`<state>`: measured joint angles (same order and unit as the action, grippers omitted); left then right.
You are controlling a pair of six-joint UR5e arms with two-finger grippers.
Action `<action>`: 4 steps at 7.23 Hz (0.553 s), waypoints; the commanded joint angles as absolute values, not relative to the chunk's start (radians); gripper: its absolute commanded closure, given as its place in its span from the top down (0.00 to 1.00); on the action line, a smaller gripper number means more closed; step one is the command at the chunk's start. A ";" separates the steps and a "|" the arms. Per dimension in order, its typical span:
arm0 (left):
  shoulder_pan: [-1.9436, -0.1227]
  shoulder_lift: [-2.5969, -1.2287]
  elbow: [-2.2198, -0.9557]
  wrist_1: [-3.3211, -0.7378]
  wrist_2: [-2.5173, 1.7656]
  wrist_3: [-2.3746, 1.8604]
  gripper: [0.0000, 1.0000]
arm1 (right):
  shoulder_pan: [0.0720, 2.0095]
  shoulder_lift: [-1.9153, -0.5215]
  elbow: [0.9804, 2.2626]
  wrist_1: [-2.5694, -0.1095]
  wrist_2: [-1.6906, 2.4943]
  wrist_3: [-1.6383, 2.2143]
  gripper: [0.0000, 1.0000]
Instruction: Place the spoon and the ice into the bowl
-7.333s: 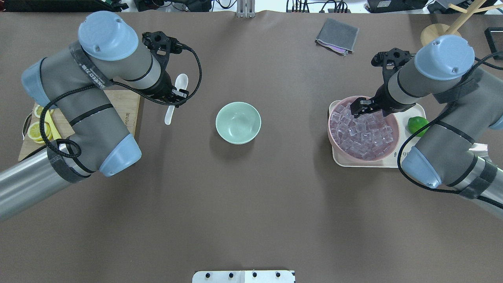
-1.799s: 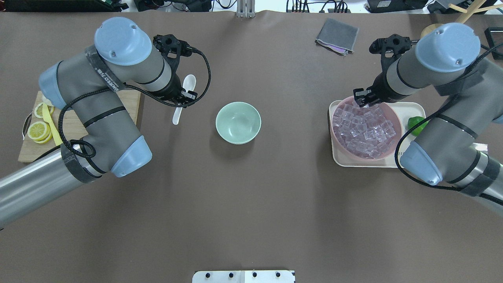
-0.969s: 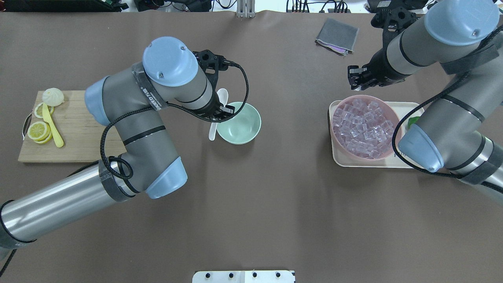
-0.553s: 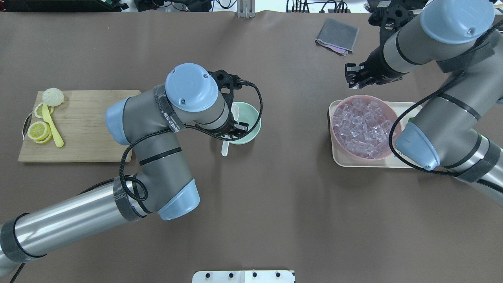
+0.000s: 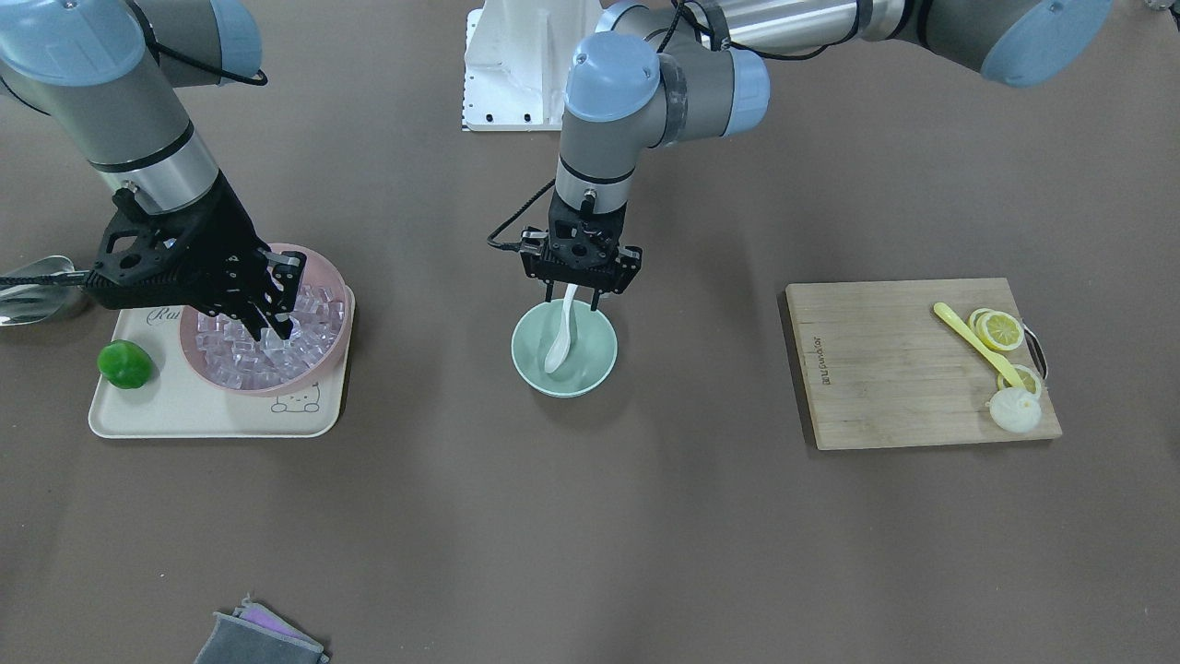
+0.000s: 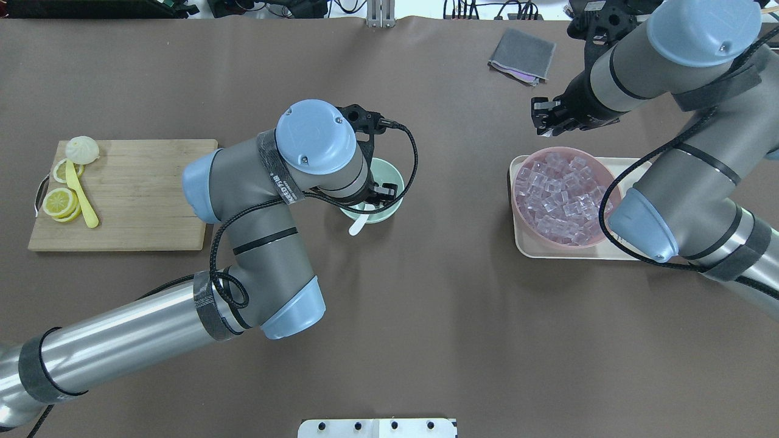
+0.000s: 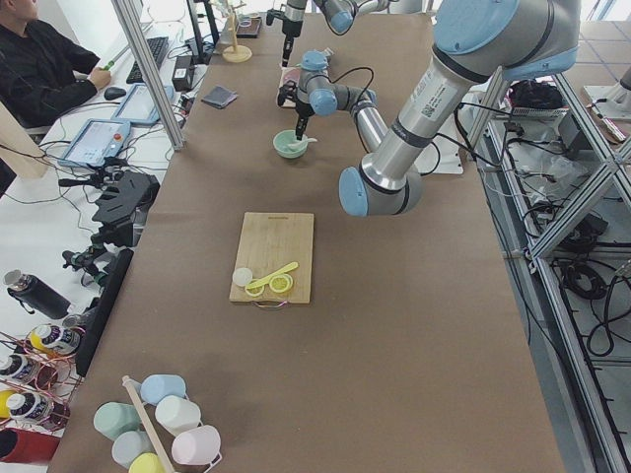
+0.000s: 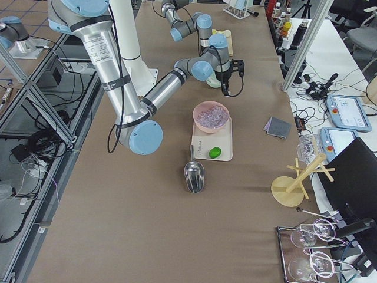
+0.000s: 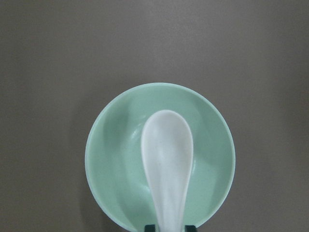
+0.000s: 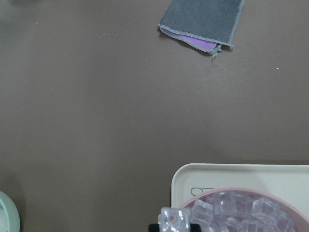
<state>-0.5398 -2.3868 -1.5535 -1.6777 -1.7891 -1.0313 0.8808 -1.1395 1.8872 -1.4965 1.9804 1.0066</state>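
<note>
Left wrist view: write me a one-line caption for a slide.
White spoon, just let go, rests scoop-down in the green bowl on the brown table.

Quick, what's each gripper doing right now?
Left gripper: opening, the white spoon let go in the green bowl.
Right gripper: closed on an ice cube.

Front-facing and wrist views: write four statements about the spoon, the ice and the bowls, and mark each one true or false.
1. The left pincer has let go of the spoon in the bowl. True.
2. Ice already lies in the bowl. False: none shows in it.
3. The right pincer is empty. False: it grips an ice cube.
4. The pink bowl of ice stands on the tray. True.
</note>
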 commanded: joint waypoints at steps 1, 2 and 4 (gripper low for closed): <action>-0.598 -2.363 -1.575 -1.677 -1.787 -0.965 0.98 | 0.871 -1.108 1.885 -1.497 1.979 1.015 0.00; -0.657 -2.303 -1.622 -1.675 -1.802 -0.854 0.97 | 0.856 -1.070 1.881 -1.496 1.962 1.061 0.00; -0.837 -2.218 -1.644 -1.677 -1.966 -0.671 0.98 | 0.784 -0.921 1.760 -1.487 1.860 1.145 0.00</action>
